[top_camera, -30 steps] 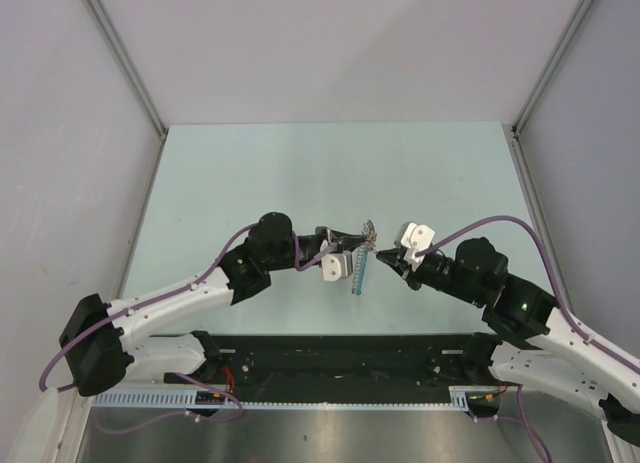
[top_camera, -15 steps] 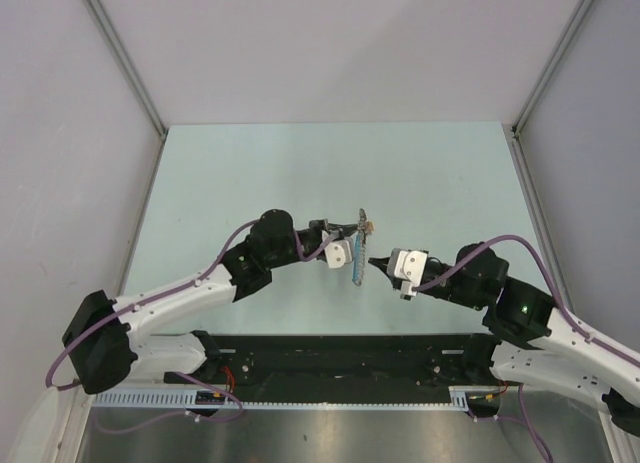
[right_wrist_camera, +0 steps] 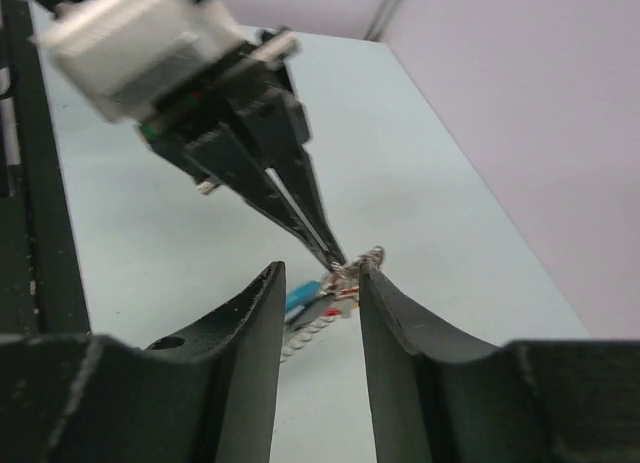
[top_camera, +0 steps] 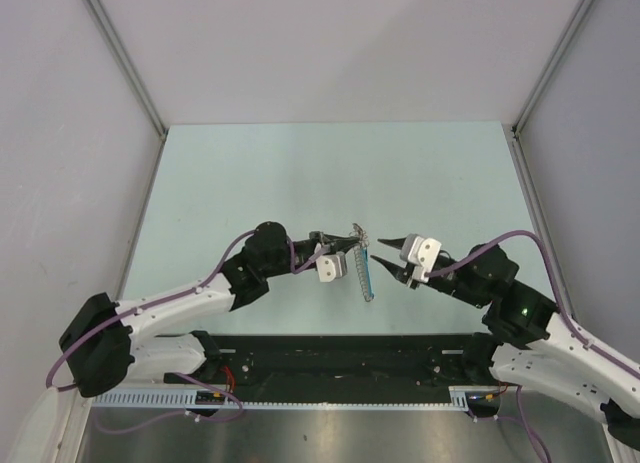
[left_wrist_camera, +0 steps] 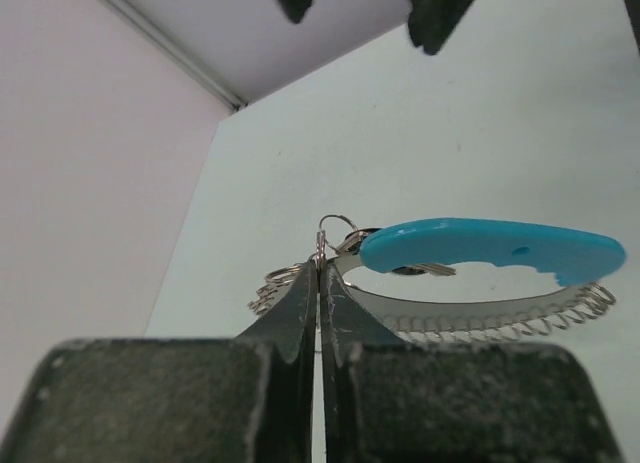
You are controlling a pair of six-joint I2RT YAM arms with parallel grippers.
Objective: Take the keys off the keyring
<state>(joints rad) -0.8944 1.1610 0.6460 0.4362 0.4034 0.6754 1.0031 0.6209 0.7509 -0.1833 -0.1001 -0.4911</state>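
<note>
My left gripper [top_camera: 351,245] is shut on the thin wire keyring [left_wrist_camera: 336,224] and holds it above the table. The bright blue strap [left_wrist_camera: 490,250] and a metal coil [left_wrist_camera: 480,323] hang from the ring; they also show in the top view [top_camera: 367,274]. The small silvery keys [right_wrist_camera: 371,255] bunch at the ring, right beside my left fingertips [right_wrist_camera: 322,245]. One key lies under the strap [left_wrist_camera: 421,270]. My right gripper [right_wrist_camera: 322,271] is open, its fingers pointing at the bundle from a little way off. It sits just right of the bundle in the top view [top_camera: 382,254].
The pale green table [top_camera: 250,173] is boxed in by grey walls at the back and on both sides. A black rail [top_camera: 340,358] runs along the near edge between the arm bases. My right fingers [left_wrist_camera: 440,8] show at the top of the left wrist view.
My left gripper lifted the bundle, then brought it back down and a little left. My right gripper dropped and turned, then came back up, open, beside the keys.
</note>
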